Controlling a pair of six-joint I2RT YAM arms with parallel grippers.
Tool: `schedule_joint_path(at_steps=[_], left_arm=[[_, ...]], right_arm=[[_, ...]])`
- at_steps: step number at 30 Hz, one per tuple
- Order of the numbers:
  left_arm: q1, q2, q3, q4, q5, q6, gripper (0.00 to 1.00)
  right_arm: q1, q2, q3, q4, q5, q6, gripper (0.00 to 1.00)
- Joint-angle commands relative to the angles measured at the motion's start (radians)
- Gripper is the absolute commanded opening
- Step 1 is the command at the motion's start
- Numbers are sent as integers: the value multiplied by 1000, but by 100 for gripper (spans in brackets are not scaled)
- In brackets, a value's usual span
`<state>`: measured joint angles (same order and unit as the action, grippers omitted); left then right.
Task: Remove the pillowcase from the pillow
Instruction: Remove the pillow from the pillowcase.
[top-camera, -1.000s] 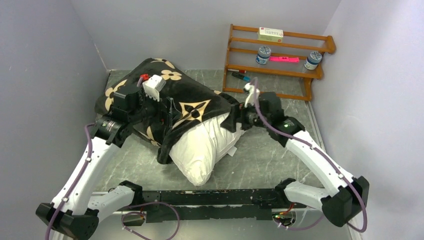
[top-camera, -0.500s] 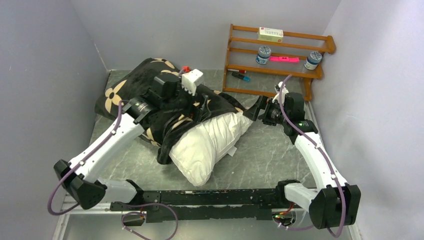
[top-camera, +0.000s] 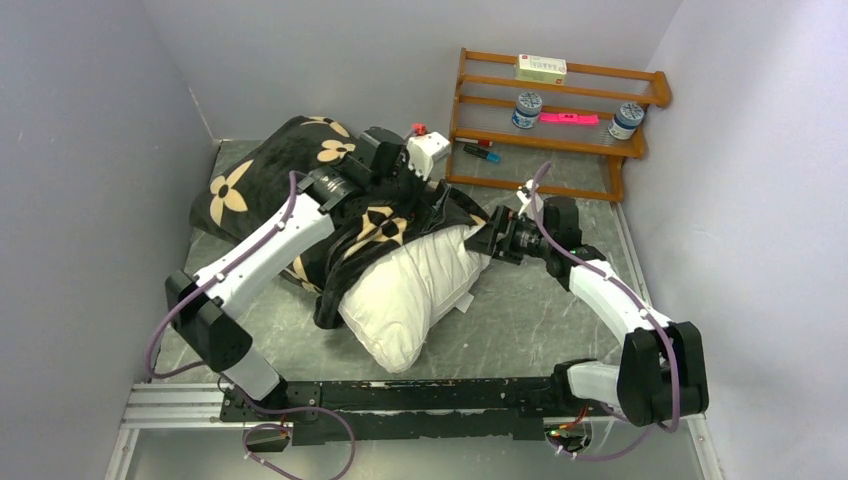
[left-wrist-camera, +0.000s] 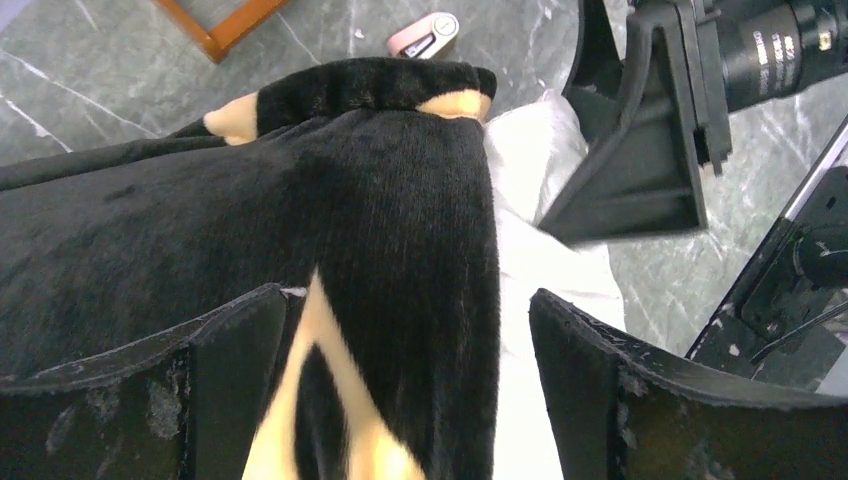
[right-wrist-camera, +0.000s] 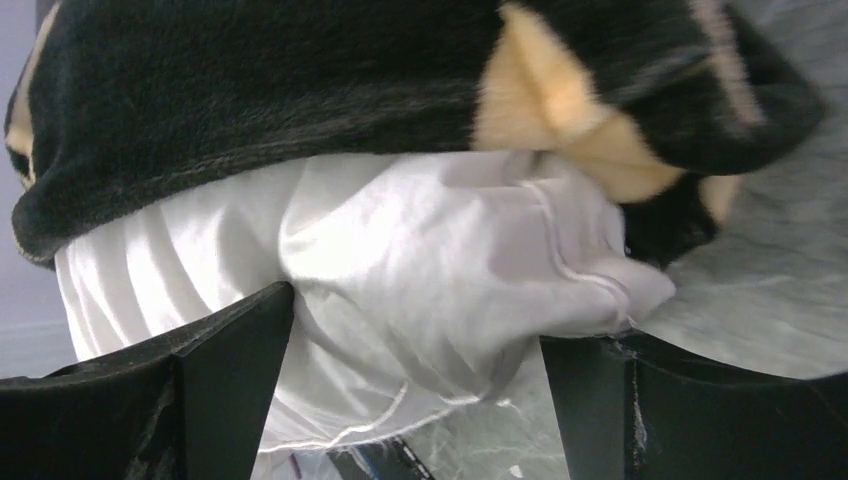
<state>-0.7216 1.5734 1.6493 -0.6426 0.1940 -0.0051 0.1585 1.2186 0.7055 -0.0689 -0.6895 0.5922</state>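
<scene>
Both sets of jaws gaping, nothing held: left gripper (left-wrist-camera: 400, 335) straddles the pillowcase (top-camera: 268, 160) hem, right gripper (right-wrist-camera: 415, 350) faces the bare pillow (top-camera: 405, 295) corner, I'd guess to pin one and peel the other, all bunched near the tabletop's (top-camera: 530, 320) middle.

Left arm (top-camera: 265, 240), right arm (top-camera: 612, 295): white shells, black joints. Purple cables (top-camera: 152, 345) ran along both. White box (top-camera: 428, 152) with red plug on left wrist. Fingers (left-wrist-camera: 640, 400) were black, wedge-shaped, scuffed pale at edges.

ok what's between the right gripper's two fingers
A bare white end of the pillow, with the pillowcase hem just above it, seen in the right wrist view. The right gripper stands open around it.
</scene>
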Motion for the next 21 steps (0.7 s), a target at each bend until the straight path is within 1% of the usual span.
schedule_joint_path(at_steps=[1,3,5,9,11,12,18,21], left_arm=[[-5,73,86,-17,54,54,96],[-10,132,147,-62,70,71,96],[-35,177,195,-108,39,96,96],[-84,235,252,-152,-94,141,96],[-93,249,269,-163,-118,153,96],[-95,252,272,-164,-123,155,96],[-118,266,288,-169,-109,166,96],[-129,286,292,-163,-159,169,96]], right_arm=[[105,5,-10,137,-68,17,88],[138,-14,-22,157,-58,23,79],[157,-40,-42,190,-60,41,66],[176,-89,-51,177,-56,28,22],[185,-112,-51,164,-56,13,5],[188,-126,-53,164,-54,11,0],[211,-185,-46,164,-52,-11,0],[221,-192,-34,160,-54,-19,0]])
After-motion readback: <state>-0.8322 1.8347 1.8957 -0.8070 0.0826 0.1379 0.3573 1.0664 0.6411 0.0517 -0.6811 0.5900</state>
